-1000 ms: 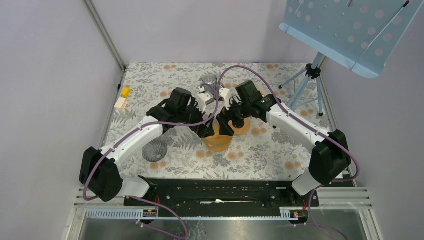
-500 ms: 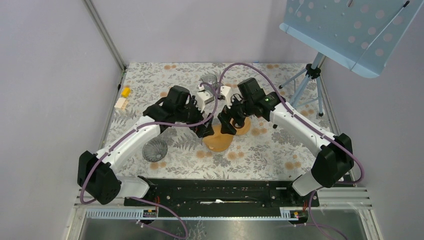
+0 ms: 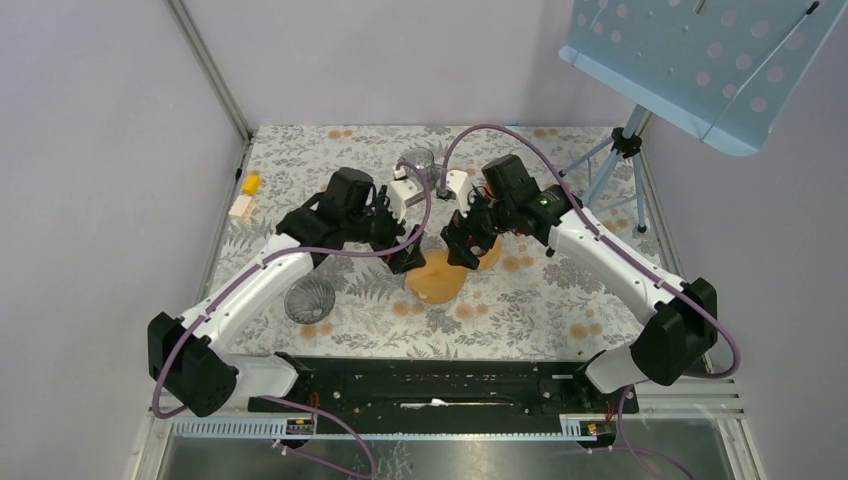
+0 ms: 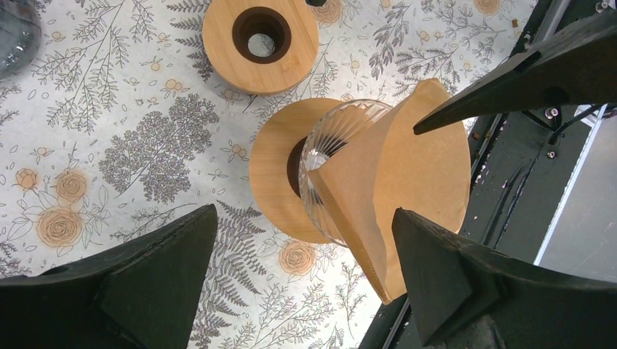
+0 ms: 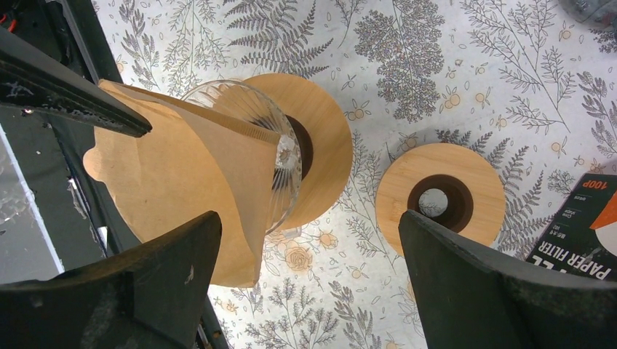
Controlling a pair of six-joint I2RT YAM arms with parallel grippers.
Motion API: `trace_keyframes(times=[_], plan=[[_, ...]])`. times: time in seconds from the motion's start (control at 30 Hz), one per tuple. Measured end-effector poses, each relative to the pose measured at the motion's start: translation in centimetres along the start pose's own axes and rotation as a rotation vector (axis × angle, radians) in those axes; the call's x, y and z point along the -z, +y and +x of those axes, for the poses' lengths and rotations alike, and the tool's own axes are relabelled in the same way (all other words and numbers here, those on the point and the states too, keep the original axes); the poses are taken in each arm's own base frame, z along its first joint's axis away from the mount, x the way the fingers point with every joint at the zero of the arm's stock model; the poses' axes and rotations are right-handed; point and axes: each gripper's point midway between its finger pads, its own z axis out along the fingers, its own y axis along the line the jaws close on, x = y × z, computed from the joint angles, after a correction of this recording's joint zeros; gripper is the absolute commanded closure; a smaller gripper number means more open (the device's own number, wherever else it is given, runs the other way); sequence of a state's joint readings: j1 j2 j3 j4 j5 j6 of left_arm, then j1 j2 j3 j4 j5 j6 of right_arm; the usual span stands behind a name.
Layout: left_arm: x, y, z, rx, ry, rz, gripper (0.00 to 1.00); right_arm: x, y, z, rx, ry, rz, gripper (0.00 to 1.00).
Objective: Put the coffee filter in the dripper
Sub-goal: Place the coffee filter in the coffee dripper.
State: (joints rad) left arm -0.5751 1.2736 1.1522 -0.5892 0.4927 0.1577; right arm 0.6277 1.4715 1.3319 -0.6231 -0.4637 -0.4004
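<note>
While the paper filter (image 4: 422, 189) sits in the glass dripper (image 4: 327, 142) at frame centre, opened into a cone and leaning toward the lower right, the left gripper (image 4: 304, 218) and right gripper (image 5: 311, 218) hang spread wide, grasping nothing. Seating looks half done; next, a gentle nudge should settle the filter against the glass.

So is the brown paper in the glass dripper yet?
Partly in. The paper filter pokes into the glass dripper, but most of it sticks out past the rim. Cannot tell if it is fully seated.
</note>
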Motion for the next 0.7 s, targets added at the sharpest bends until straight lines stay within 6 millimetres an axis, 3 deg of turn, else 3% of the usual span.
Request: trace_keyframes(times=[0.2,0.37,0.7], plan=[[-0.1,0.4,-0.3,-0.003,-0.013,-0.015,0.01,-0.3,-0.1,0.1,-0.013,0.002,-0.001,0.01],[-0.9,1.3,-0.3,-0.002,-0.012,-0.047,0.01,-1.7,-0.8,0.9,-0.045,0.021,0.009,0.01],[-3.0,3.1,2.8,0.014,0.049,-0.114,0.01,-4.1,-2.1,3.5,-0.114,0.08,0.065,0.02]])
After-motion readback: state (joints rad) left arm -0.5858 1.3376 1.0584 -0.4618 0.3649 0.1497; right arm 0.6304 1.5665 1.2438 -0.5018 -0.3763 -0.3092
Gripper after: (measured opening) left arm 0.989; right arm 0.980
